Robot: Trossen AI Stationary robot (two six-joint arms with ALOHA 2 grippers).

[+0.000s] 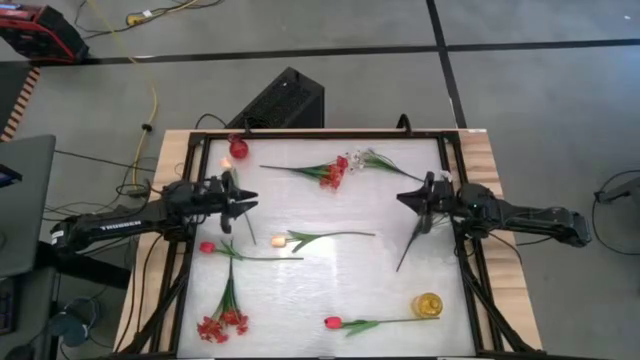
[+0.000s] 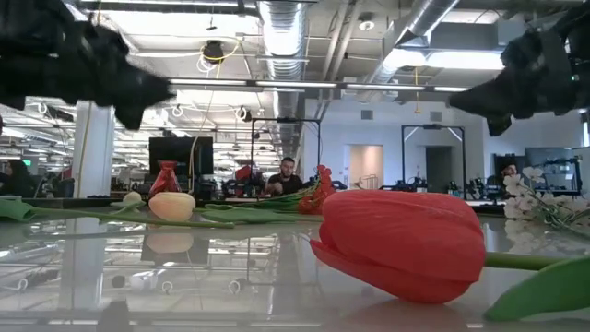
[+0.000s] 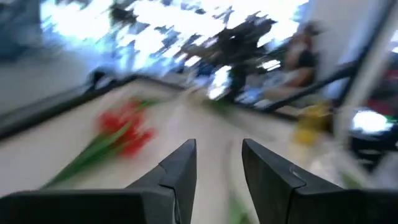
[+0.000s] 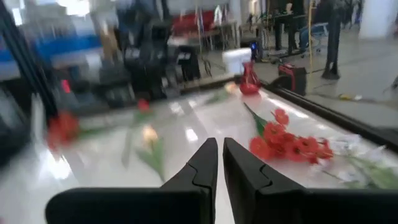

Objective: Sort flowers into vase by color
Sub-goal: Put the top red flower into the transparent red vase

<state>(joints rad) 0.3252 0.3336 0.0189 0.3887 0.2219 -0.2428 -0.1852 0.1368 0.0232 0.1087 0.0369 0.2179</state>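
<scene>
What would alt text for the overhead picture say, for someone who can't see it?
Seen from above, two dark robot arms reach in over a white table strewn with artificial flowers, the left gripper and right gripper both empty. Red clusters, red tulips, two orange tulips and a white sprig lie scattered; a red vase and a yellow vase sit at opposite corners.

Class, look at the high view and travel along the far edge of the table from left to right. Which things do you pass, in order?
Red vase → red clustered flower spray → white blossom sprig.
</scene>
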